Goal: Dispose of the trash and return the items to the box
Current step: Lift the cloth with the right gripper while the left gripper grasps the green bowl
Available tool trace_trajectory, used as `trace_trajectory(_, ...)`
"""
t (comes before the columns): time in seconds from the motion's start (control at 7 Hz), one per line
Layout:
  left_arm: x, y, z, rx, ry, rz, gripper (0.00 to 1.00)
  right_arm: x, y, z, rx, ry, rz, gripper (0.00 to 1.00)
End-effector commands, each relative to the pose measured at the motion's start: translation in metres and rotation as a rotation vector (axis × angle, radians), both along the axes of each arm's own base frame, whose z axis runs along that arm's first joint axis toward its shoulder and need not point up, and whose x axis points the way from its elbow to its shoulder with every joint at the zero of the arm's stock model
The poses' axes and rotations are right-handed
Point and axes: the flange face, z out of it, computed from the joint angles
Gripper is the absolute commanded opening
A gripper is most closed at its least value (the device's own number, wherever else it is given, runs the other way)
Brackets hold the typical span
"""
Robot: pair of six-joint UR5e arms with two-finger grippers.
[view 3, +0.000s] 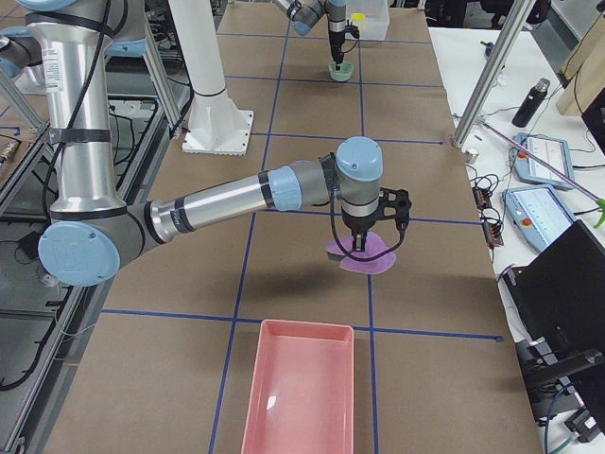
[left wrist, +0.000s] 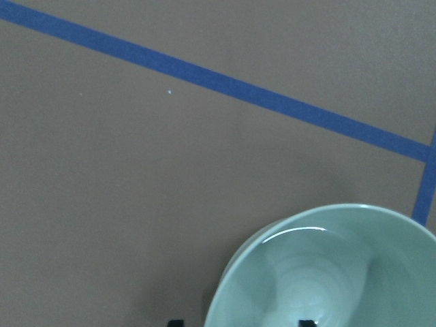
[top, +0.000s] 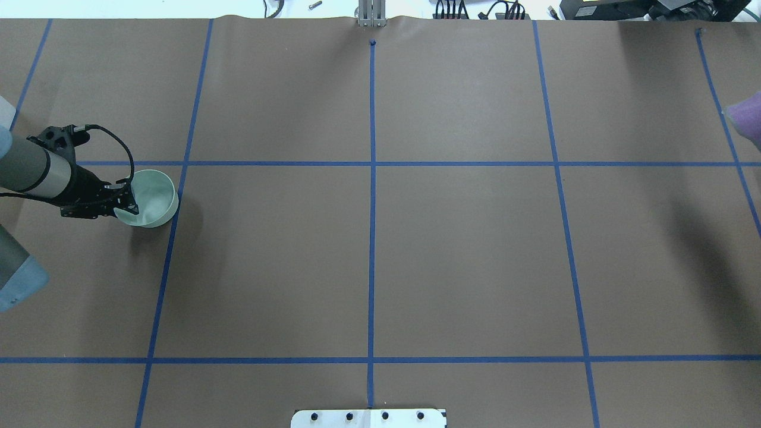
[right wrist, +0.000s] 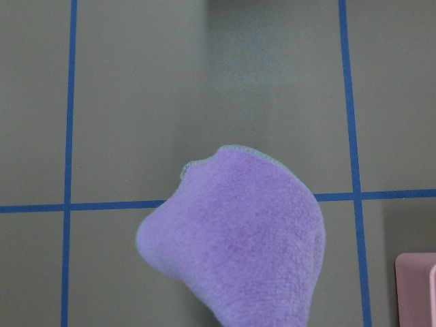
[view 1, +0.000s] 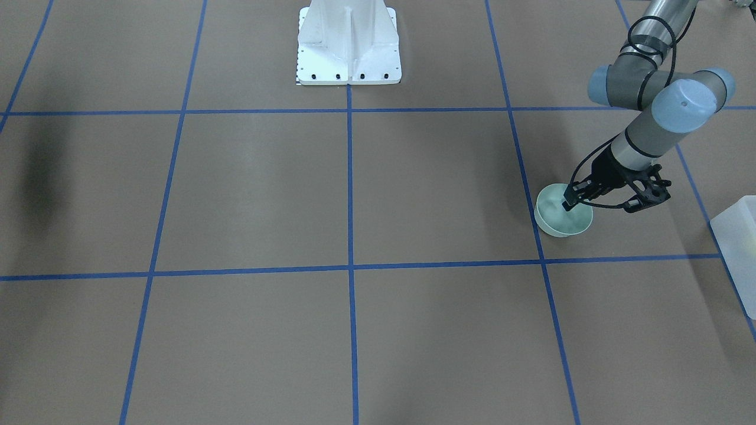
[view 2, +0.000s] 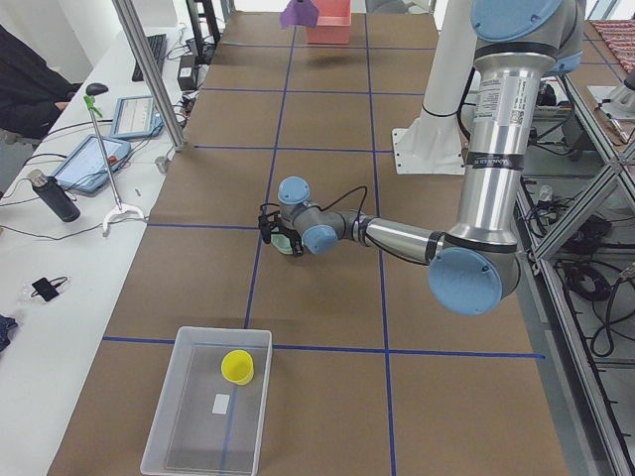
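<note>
Mint-green, the bowl (view 1: 558,219) has our left gripper (view 1: 569,203) astride its rim, a hold suited to carrying it left to the box (view 1: 737,233), though we cannot tell whether it is clenched.

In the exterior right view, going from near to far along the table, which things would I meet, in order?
pink tray → purple cloth → white pedestal base → mint-green bowl → translucent box

Your front view looks steeply down at the table (view 1: 413,195) toward the base (view 1: 348,41); the overhead looks forward from behind. Both share the bowl (view 1: 555,222). Two end views look along it; wrist cameras sit close, facing down.
</note>
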Motion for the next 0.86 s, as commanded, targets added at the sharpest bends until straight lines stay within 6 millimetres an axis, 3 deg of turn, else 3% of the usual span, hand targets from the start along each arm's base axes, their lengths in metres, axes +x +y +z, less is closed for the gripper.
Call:
trace_trajectory(0.0, 0.0, 0.002, -0.011, 0.003, 0.018, 0.007, 0.0, 0.031, 0.02, 0.028, 0.024, 0.025, -0.006, 0.0)
trace_trajectory(0.14, -0.006, 0.003, -0.029, -0.001, 0.047, 0.019, 0.0, 0.055, 0.037, 0.046, 0.045, 0.042, -0.007, 0.0)
trace_trajectory(0.29, -0.026, -0.003, -0.047, -0.025, 0.094, 0.025, 0.0, 0.078, 0.048, 0.067, 0.061, 0.074, -0.013, 0.0)
trace_trajectory(0.43, -0.04, -0.014, -0.064, -0.035, 0.113, 0.008, 0.0, 0.097, 0.052, 0.106, 0.078, 0.114, -0.065, 0.0)
trace_trajectory(0.57, -0.048, -0.021, -0.072, -0.049, 0.106, -0.009, 0.0, 0.106, 0.053, 0.142, 0.073, 0.136, -0.113, 0.0)
trace_trajectory(0.71, -0.058, -0.034, -0.079, -0.06, 0.101, -0.033, 0.0, 0.109, 0.06, 0.164, 0.034, 0.148, -0.119, 0.0)
